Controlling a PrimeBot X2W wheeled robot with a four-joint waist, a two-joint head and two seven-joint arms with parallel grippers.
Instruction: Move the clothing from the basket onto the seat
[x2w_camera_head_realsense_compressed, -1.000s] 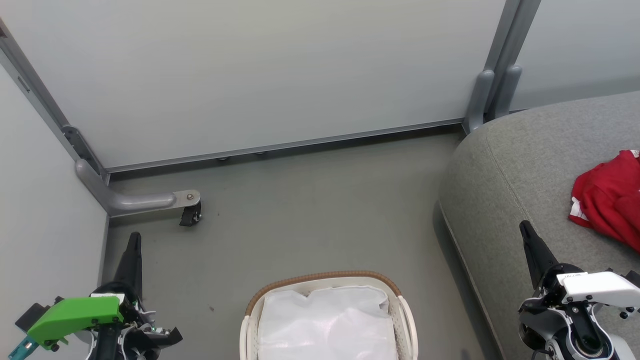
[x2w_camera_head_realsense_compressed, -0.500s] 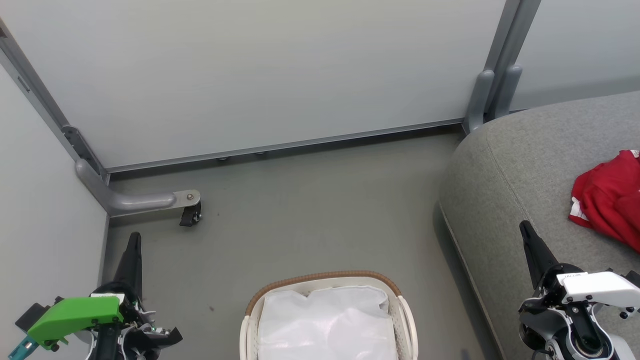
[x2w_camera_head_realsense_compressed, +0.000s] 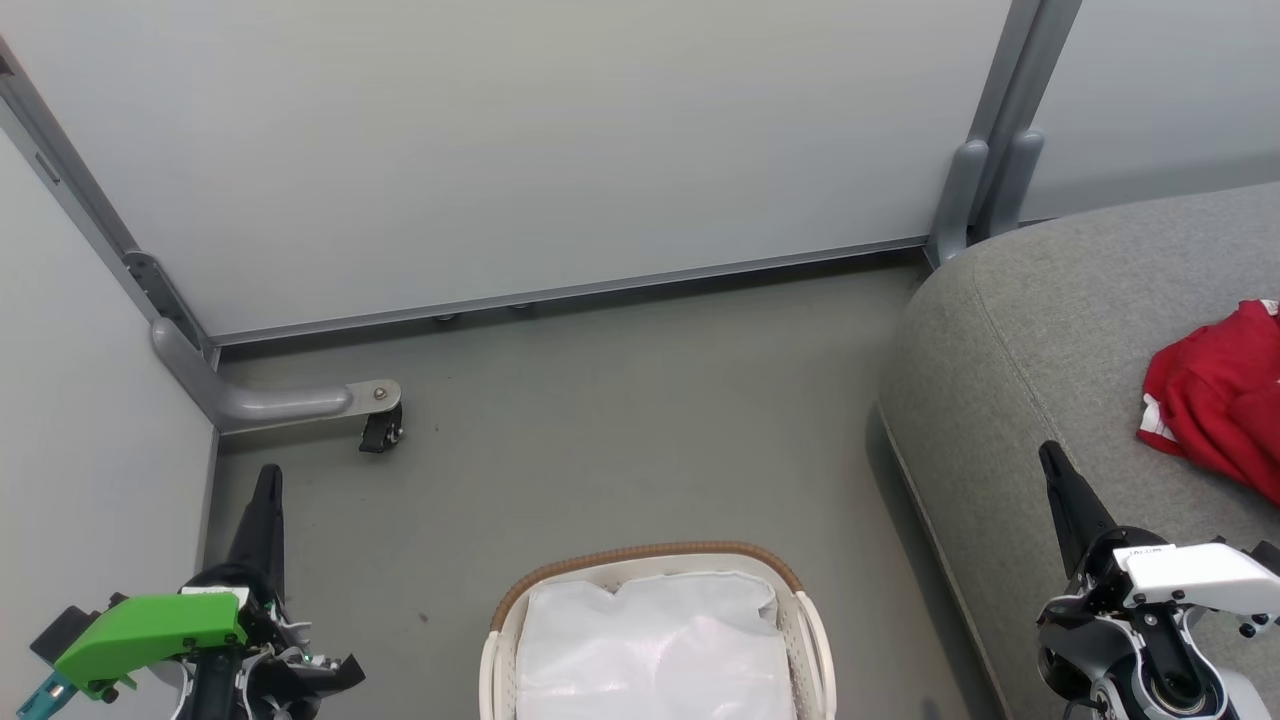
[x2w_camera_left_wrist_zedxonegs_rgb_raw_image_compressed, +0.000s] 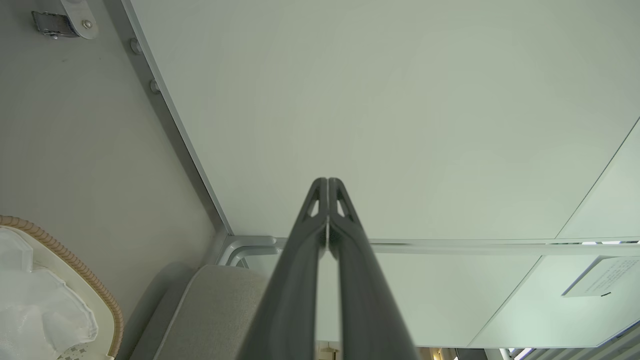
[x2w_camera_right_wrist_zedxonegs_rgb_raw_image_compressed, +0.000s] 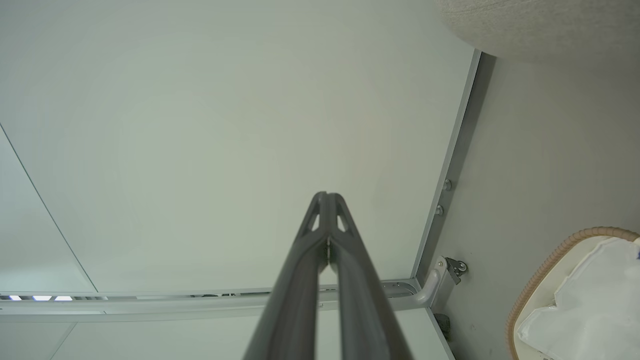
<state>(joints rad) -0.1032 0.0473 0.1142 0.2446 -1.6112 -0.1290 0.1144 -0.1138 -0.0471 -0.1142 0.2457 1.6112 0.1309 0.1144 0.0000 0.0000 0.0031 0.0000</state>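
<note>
Where the head view runs out at its right edge, the clothing (x2w_camera_head_realsense_compressed: 1215, 395) lies bunched on the seat (x2w_camera_head_realsense_compressed: 1040, 330). It is red with a sliver of white trim. Only part of the heap shows, too crumpled and cropped to tell one garment from another. Of the seat, a rounded corner and one stitched seam are visible, and the rest leaves frame to the right and below. At bottom centre the basket (x2w_camera_head_realsense_compressed: 650, 553) stands on the grey floor (x2w_camera_head_realsense_compressed: 620, 430), apart from the seat, its near half cut off. The brown woven rim arcs along its far side, with the white liner (x2w_camera_head_realsense_compressed: 650, 640) rumpled inside. At lower left the left gripper (x2w_camera_head_realsense_compressed: 268, 478) hangs over the floor close to the side wall panel (x2w_camera_head_realsense_compressed: 90, 420). Its fingers are pressed tip to tip with nothing between them, plainest in the left wrist view. At lower right the right gripper (x2w_camera_head_realsense_compressed: 1048, 455) points up over the seat's front edge, well apart from the clothing, jaws likewise closed and empty. Its height above the cushion cannot be judged. A small black caster (x2w_camera_head_realsense_compressed: 378, 432) on a grey metal foot (x2w_camera_head_realsense_compressed: 270, 402) sits by the wall.
</note>
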